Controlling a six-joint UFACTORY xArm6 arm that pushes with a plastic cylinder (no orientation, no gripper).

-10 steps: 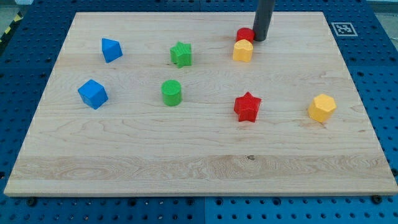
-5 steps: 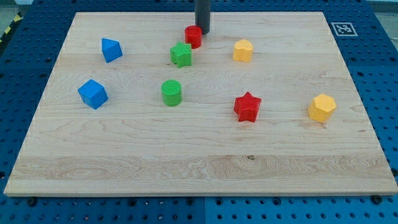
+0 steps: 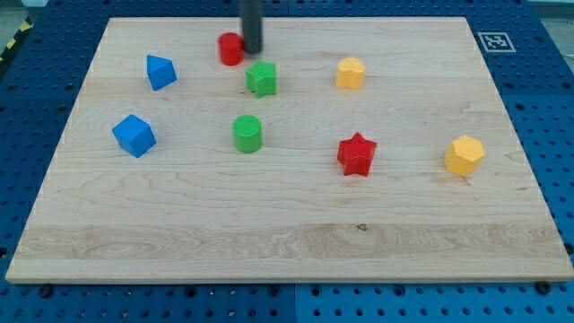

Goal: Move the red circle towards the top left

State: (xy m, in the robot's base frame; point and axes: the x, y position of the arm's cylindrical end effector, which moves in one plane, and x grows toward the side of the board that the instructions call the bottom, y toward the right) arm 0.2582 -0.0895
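The red circle (image 3: 230, 48) lies near the view's top, left of centre, on the wooden board (image 3: 287, 224). My tip (image 3: 254, 50) touches its right side; the dark rod rises out of the view's top. A green star (image 3: 262, 78) sits just below and right of the tip. A blue block (image 3: 160, 71) lies to the circle's left.
A blue cube (image 3: 134, 135) at the left, a green cylinder (image 3: 247, 133) in the middle, a red star (image 3: 356, 153) right of centre, a yellow block (image 3: 350, 72) at the upper right, another yellow block (image 3: 464, 154) at the far right.
My tip has moved leftward along the view's top, pushing the red circle from beside the upper yellow block to left of the green star. Other blocks have not moved.
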